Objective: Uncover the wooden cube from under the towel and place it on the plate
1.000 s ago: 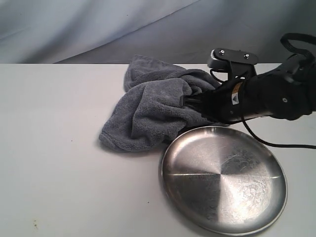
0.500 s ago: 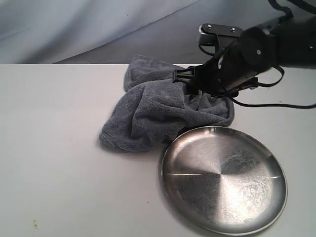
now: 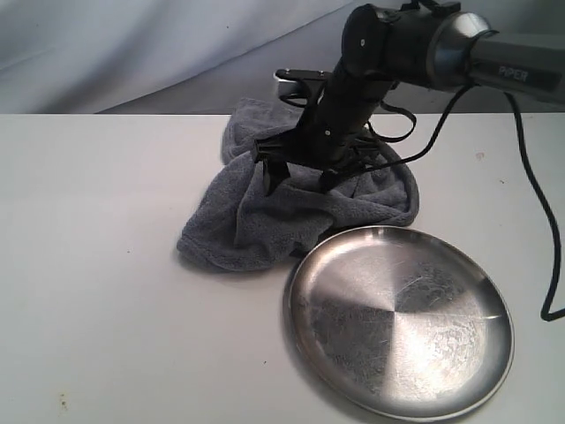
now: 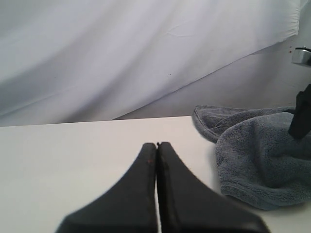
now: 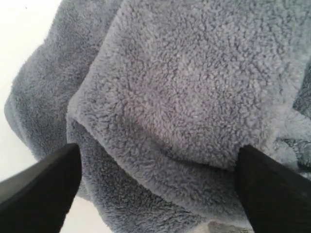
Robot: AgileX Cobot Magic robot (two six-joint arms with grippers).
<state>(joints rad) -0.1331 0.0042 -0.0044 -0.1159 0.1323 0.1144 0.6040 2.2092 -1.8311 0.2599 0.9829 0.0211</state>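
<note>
Plate (image 3: 402, 322) bare, beside towel (image 3: 256, 212); right gripper (image 3: 296, 178) spread wide over towel; left gripper (image 4: 156, 145) closed, empty.

Black right arm (image 3: 388, 44), grey tube (image 3: 512, 71) lettered PIPER, looping black cable (image 3: 532, 177), black left hand (image 4: 156, 150)

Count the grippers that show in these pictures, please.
2. The right gripper hangs open over the towel; the left gripper, shut, shows only in its own wrist view, apart from the towel. None seems hidden.
</note>
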